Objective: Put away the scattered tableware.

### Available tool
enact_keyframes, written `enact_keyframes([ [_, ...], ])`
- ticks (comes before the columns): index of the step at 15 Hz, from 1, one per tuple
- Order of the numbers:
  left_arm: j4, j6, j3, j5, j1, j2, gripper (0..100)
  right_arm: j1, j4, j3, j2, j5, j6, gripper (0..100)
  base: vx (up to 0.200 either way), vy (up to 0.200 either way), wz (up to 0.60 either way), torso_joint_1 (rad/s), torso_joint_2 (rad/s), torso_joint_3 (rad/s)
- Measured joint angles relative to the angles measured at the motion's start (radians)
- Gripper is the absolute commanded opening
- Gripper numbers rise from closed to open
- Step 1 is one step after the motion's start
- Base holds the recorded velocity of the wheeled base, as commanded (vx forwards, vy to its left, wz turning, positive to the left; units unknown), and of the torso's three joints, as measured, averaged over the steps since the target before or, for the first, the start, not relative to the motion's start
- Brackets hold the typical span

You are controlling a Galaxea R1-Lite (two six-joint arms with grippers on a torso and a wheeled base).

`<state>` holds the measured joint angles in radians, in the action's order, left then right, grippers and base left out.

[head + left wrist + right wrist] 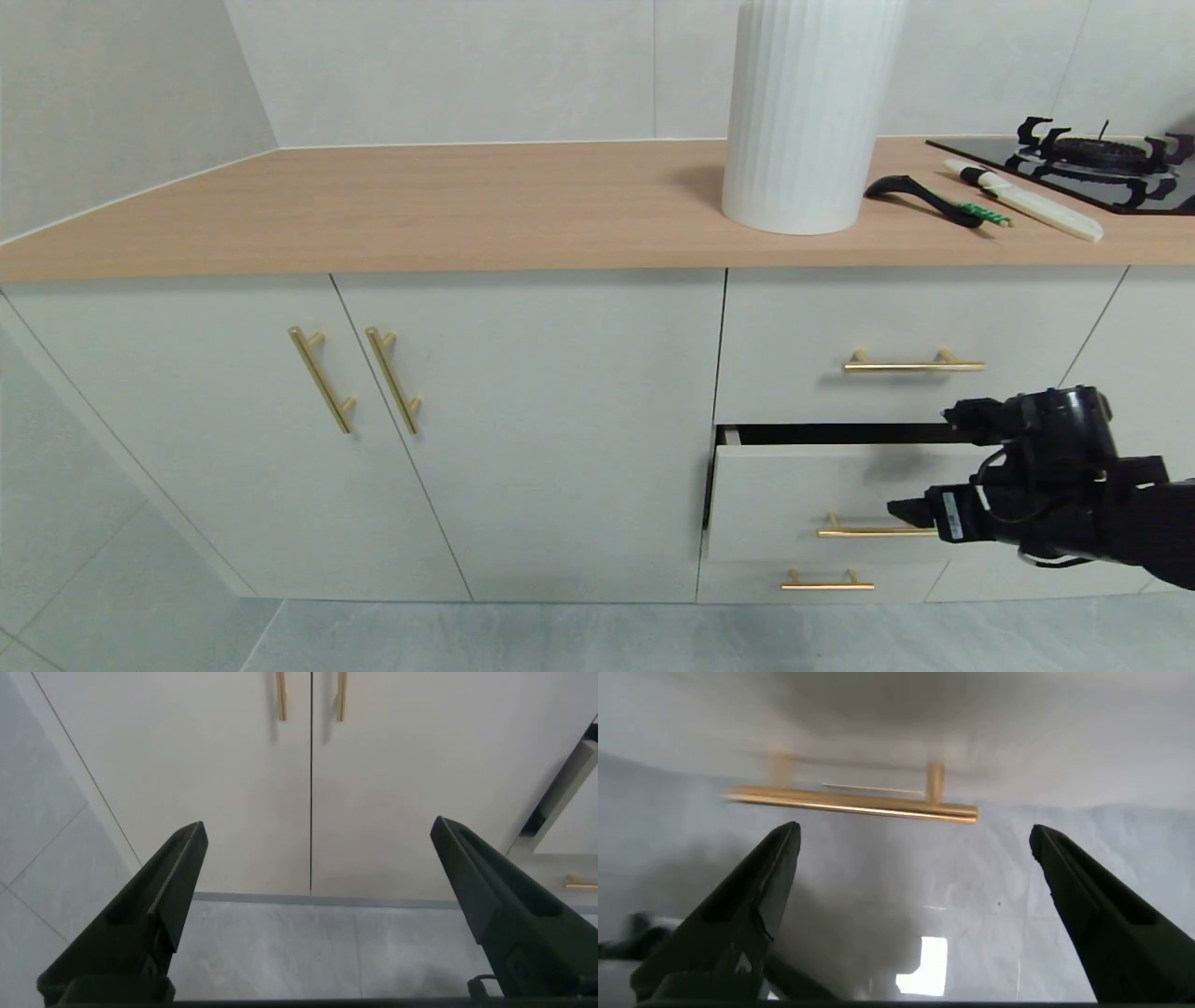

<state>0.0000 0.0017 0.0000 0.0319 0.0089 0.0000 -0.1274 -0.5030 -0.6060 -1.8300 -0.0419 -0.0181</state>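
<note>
The right hand (915, 845) hangs low in front of the drawers, its fingers spread wide and holding nothing. A brass handle (854, 805) lies crosswise just ahead of the fingers, though I cannot tell which drawer it belongs to. Right by the hand, the middle drawer (812, 485) stands pulled out a little, a dark gap along its top.

The tableware is well above the hand, up on the table (420, 205) — a black ladle (920, 198) and, just beside it, a white knife (1027, 201). Both lie flat, their long axes slanting roughly the same way. This hand looks much the nearer of the two to them.

The left hand (318, 835) is also wide open and empty, facing the cupboard doors (308, 775) well off to the side.

A tall white ribbed canister (803, 112) stands near the ladle's bowl, and the stove (1102, 159) sits just past the knife. The drawer seems too narrowly open to take anything, so I'd guess it needs pulling further first.
</note>
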Motion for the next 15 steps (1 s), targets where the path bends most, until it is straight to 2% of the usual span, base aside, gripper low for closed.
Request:
enact_keyframes([
  [3,0.0,0.0,0.0,0.0,0.0,0.0,100,-0.054,0.041,-0.009,0.153,0.007,-0.005,100,0.0,0.0,0.0,0.0,0.0,0.0],
  [5,0.0,0.0,0.0,0.0,0.0,0.0,100,-0.069,-0.029,-0.011,0.156,-0.002,-0.005,100,0.0,0.0,0.0,0.0,0.0,0.0],
  [9,0.0,0.0,0.0,0.0,0.0,0.0,100,-0.077,-0.267,-0.022,0.01,-0.084,-0.005,100,0.0,0.0,0.0,0.0,0.0,0.0],
  [15,0.0,0.0,0.0,0.0,0.0,0.0,100,-0.079,-0.386,-0.063,-0.158,-0.094,-0.025,100,0.0,0.0,0.0,0.0,0.0,0.0],
])
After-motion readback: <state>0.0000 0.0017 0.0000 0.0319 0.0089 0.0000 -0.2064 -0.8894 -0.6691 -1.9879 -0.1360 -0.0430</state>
